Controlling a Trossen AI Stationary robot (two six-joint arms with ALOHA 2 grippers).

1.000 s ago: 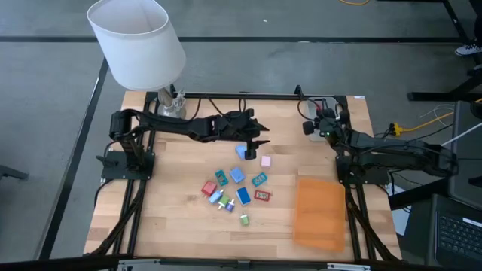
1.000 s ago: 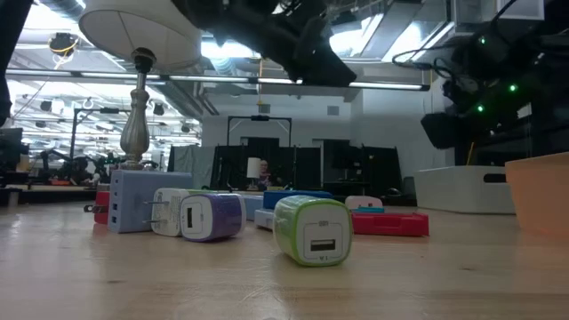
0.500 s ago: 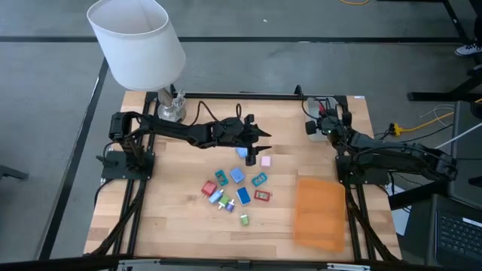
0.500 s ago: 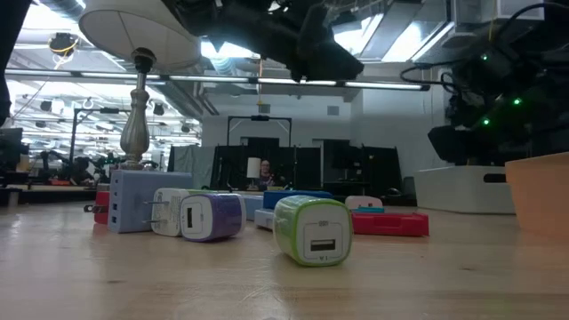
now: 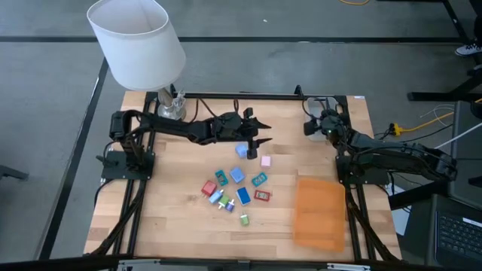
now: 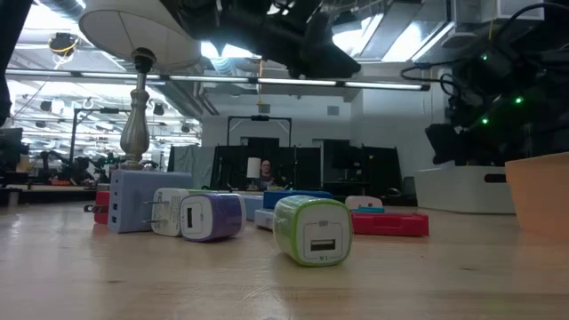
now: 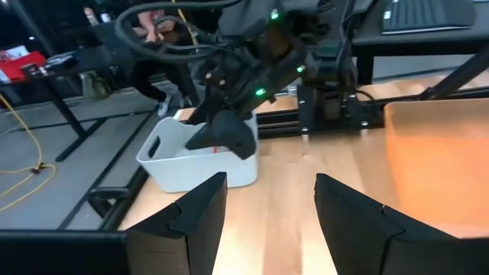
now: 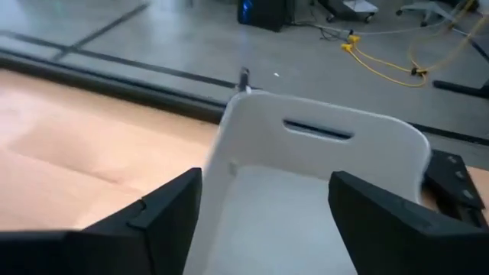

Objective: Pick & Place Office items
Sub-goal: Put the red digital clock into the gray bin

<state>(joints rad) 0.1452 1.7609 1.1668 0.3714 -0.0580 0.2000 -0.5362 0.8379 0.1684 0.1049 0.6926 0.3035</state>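
The office items (image 5: 237, 187), small blocky plastic pieces in blue, red, teal, green and pink, lie clustered mid-bench on the pale wood bench (image 5: 173, 218), none of them held. Beside them sits an orange bin (image 5: 320, 212). Farther back the left gripper (image 5: 254, 132) hangs above a blue piece, jaws spread and empty. At the far right corner the right gripper (image 5: 312, 126) hovers over the smooth grey tray (image 8: 321, 191), jaws released wide. A white-shaded lamp (image 5: 137, 41) stands at the far left.
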